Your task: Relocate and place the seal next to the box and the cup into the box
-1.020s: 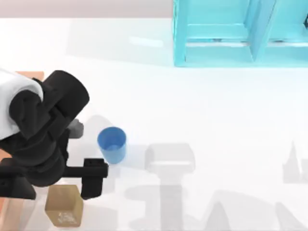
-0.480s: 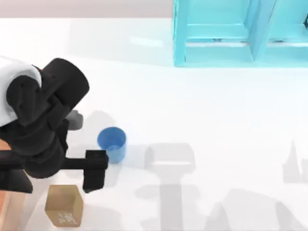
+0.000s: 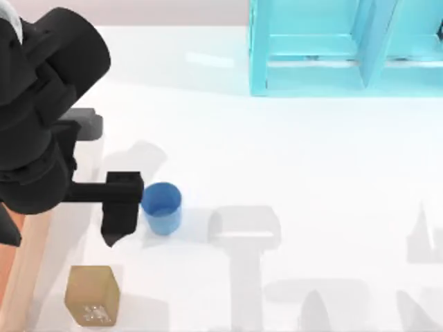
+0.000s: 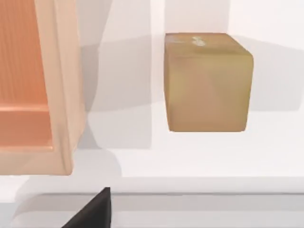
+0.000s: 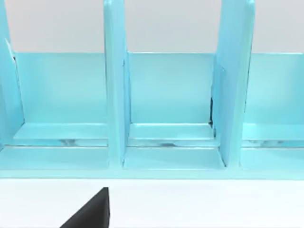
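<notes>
White table [image 3: 277,152] across the whole top view. Cyan shelf unit [image 3: 346,47] at the far edge toward the right, open compartments split by upright dividers; the same compartments [image 5: 168,95] facing the right wrist camera, with a dark fingertip [image 5: 90,211] of the right gripper at that picture's lower edge. Cannot tell how the right jaws stand.

Left arm [image 3: 38,104] looming large and black over the left side of the table, covering most of the box there. Box [image 3: 17,270] visible as an orange floor strip and a light-wood wall at the left edge; in the left wrist view, one corner of it [image 4: 57,95], pale wall beside orange-brown floor.

Left gripper [image 3: 121,214] just left of the cup, one dark finger [image 3: 119,218] hanging close beside the cup's rim, apparently apart from it. Nothing seen between the jaws; whether released or clenched, cannot tell.

Seal [image 3: 92,295] resting on the table near the front edge, close to the box wall with a gap between, pale marks on its near face; golden-brown block [image 4: 207,81] in the left wrist view.

Cup [image 3: 161,207] upright on the table, blue, open mouth up, outside the box, behind and to the right of the seal.
</notes>
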### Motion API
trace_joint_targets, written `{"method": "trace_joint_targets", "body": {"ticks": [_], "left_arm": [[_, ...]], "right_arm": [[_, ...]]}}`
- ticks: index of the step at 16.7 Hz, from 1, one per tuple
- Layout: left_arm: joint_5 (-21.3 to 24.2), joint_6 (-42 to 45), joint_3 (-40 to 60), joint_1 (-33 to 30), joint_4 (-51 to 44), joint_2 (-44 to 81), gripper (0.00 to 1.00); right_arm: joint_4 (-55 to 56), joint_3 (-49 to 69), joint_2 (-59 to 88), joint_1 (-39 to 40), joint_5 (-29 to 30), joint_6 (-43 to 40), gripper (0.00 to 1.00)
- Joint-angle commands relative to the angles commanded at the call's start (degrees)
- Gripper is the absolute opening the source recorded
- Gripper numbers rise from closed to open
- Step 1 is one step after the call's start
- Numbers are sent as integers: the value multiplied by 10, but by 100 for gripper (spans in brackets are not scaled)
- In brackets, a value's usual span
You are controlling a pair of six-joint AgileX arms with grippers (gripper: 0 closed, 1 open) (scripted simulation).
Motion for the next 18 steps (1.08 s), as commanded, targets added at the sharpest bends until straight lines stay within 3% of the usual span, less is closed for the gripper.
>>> {"method": "trace_joint_targets", "body": {"ticks": [7,18], "left_arm": [[0,-4,20,-1,5,23,100],[0,-38,226,-39,107,339,100]], "right_arm": [[0,0,0,0,0,0,100],[0,0,0,0,0,0,100]]}}
